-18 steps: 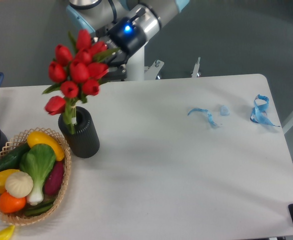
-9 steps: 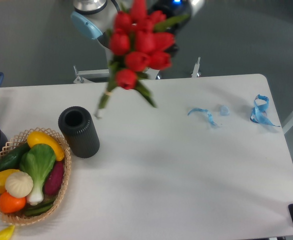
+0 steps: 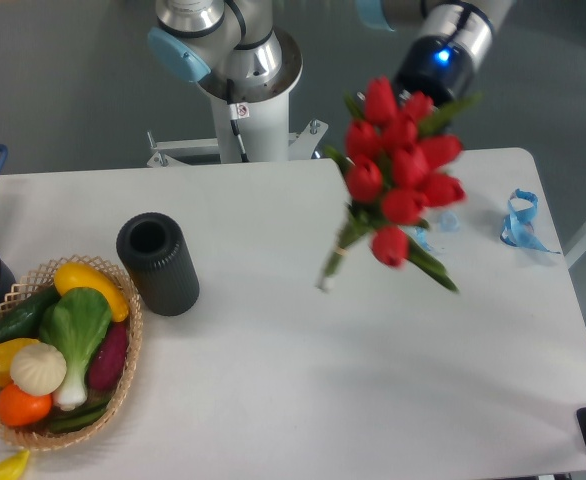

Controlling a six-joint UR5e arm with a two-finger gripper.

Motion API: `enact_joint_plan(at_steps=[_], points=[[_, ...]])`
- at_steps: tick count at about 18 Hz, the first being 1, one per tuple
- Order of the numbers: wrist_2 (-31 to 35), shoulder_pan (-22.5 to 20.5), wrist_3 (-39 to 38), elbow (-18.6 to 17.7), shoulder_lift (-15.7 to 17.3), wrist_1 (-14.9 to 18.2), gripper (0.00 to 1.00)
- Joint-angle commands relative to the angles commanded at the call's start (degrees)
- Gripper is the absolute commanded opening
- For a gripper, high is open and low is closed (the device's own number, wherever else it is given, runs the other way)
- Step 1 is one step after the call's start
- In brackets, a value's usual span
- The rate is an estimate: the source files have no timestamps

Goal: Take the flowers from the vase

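**Flowers lifted clear of the vase and held to its right**

The lifting step is judged to be essentially done. The flowers [image 3: 401, 175] are seen in the air, well to the right of the vase [image 3: 158, 263], with no part of them inside it. The vase is left standing upright with its dark mouth open and nothing in it, just right of the basket [image 3: 123, 385] of toy vegetables.

The gripper [image 3: 428, 85] is mostly hidden behind the red buds at the top of the bunch, below the wrist's blue light. How wide the jaws stand cannot be made out. Since the bunch hangs unsupported over the table [image 3: 273, 380], it is judged to be gripped near the heads, but the contact itself is not shown.

The long axis of the bunch is tilted, not upright. The buds are pointed up and to the right, toward the gripper, and the bare stem ends are pointed down and to the left, back toward the vase. 1 leaf is splayed out to the lower right. The stem tips are seen apart from the vase; whether they touch the table cannot be told, though they appear to be above it.

For the next move, a steady hold is called for, with the stems kept off the table and clear of the blue scraps [image 3: 518, 225] lying far to the right of the vase.
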State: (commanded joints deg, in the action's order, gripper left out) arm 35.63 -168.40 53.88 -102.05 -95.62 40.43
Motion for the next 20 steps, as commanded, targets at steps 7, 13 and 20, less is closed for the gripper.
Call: enact_joint_plan(at_steps=[7, 13, 20], points=[[20.3, 5.0, -0.3, 1.7, -2.5, 0.7, 0.0], [37.2, 14.5, 0.0, 12.6, -8.3, 7.8, 0.03], [49.4, 21.2, 0.3, 15.6, -12.7, 12.0, 0.03]])
